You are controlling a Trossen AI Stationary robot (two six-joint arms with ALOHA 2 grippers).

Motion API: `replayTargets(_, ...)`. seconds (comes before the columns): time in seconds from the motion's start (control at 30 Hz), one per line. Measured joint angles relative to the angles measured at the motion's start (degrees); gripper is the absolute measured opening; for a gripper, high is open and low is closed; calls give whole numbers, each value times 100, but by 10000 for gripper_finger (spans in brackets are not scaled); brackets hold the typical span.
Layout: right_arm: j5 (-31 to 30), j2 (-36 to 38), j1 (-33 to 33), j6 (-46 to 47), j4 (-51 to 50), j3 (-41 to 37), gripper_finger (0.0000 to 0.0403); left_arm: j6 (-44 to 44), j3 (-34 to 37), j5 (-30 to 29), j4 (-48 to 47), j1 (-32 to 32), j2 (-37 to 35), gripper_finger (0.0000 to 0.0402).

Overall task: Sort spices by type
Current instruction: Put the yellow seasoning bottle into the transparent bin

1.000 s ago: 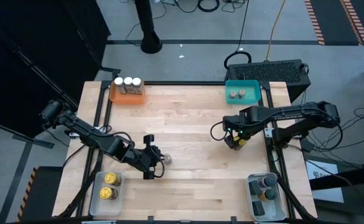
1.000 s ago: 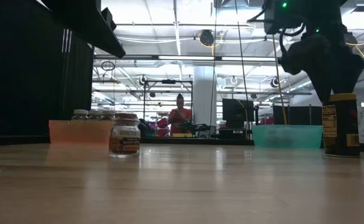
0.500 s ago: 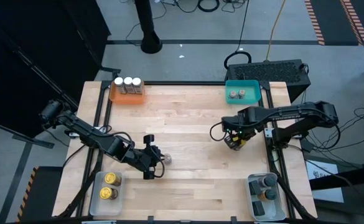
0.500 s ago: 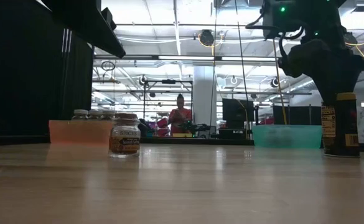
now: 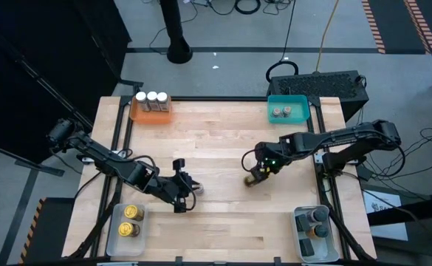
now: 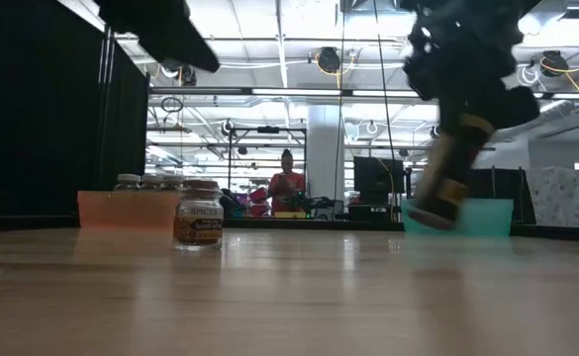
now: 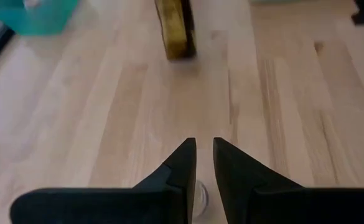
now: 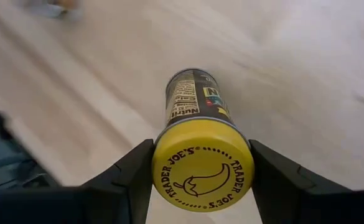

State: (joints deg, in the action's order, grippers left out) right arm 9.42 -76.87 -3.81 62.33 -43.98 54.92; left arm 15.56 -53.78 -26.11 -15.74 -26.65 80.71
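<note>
My right gripper (image 5: 258, 171) is shut on a dark spice jar with a yellow lid (image 8: 202, 167) over the table's middle right. The jar also shows in the low view (image 6: 447, 178) and the left wrist view (image 7: 175, 28). A small brown-labelled jar (image 6: 198, 215) stands on its base left of centre. My left gripper (image 7: 203, 149) hovers above that jar, its fingers almost together with nothing between them. From overhead the left gripper (image 5: 186, 185) hides most of the small jar. My right gripper pinches the jar's yellow lid by its rim (image 8: 160, 163), one finger on each side. The fingers (image 8: 126, 174) come from above at a slant. The jar hangs below them, tilted, its base (image 6: 430, 213) clear of the table.
An orange tray (image 5: 151, 114) at the far left holds three white-topped jars. A teal tray (image 5: 287, 117) at the far right holds two grey-lidded ones. Clear trays stand at the near left (image 5: 116, 236) with yellow jars and the near right (image 5: 304, 240) with dark ones. A person stands far behind the table.
My right gripper has come down onto the dark jar standing near the table's right edge. It has lifted the jar clear and carried it toward the table's left edge. The jar, upright before, is now tilted.
</note>
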Motion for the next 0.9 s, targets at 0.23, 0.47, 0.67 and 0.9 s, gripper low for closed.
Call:
replayTargets(0.23,100,-390,-527,246,600,83,195,-150,0,-142,251,24,0,63)
replayTargets(0.47,-521,-1311,-910,-197,-897,1635,195,-147,0,-186,342,124,2,63)
replayTargets(0.67,-749,-2247,-986,-460,-2492,2696,195,-130,0,-186,340,140,2,63)
replayTargets(0.9,-490,-2826,-1038,-853,-2449,3009,195,-109,0,-186,333,140,2,63)
